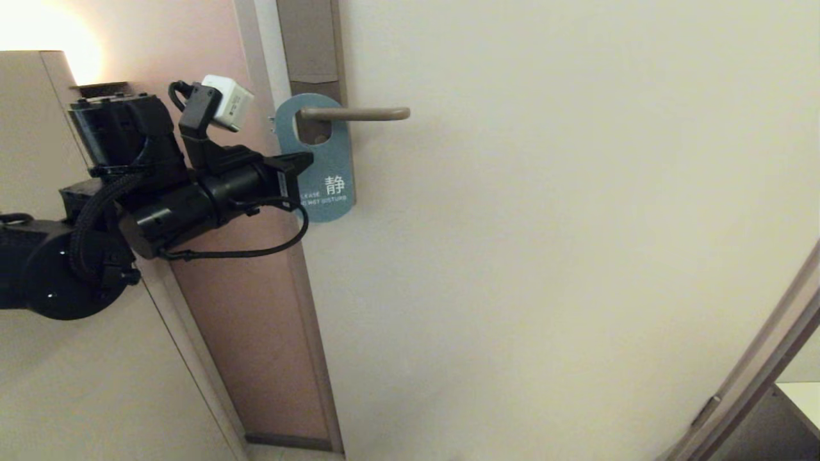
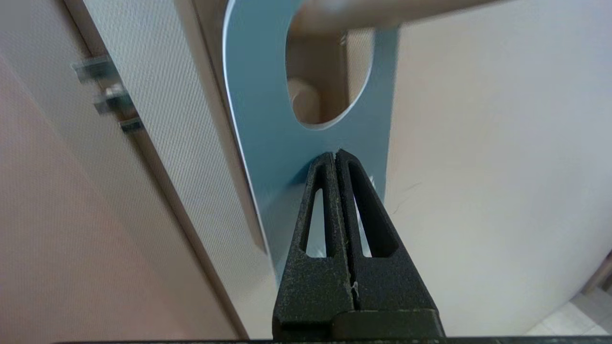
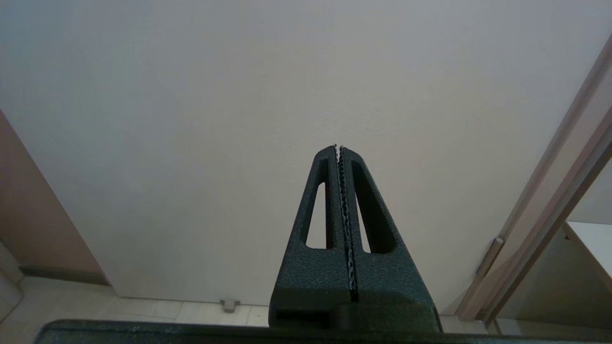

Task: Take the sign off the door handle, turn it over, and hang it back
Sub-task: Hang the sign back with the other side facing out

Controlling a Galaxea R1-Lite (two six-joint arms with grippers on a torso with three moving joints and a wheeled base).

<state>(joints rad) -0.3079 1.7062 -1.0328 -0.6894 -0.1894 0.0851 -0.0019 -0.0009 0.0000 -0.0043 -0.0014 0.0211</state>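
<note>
The sign hangs by its hole on the door handle, teal side out, with a white character and "PLEASE DO NOT DISTURB". My left gripper comes from the left, level with the sign's middle. In the left wrist view its fingers are shut and the gripper has its tips at the sign's teal face just under the hole. The sign is not between the jaws. The handle crosses above. My right gripper is shut and empty, facing the bare door, out of the head view.
The brown backplate rises above the handle. A small knob shows through the sign's hole. The door's edge and frame run down left of the sign. Hinge-side frame is at the lower right.
</note>
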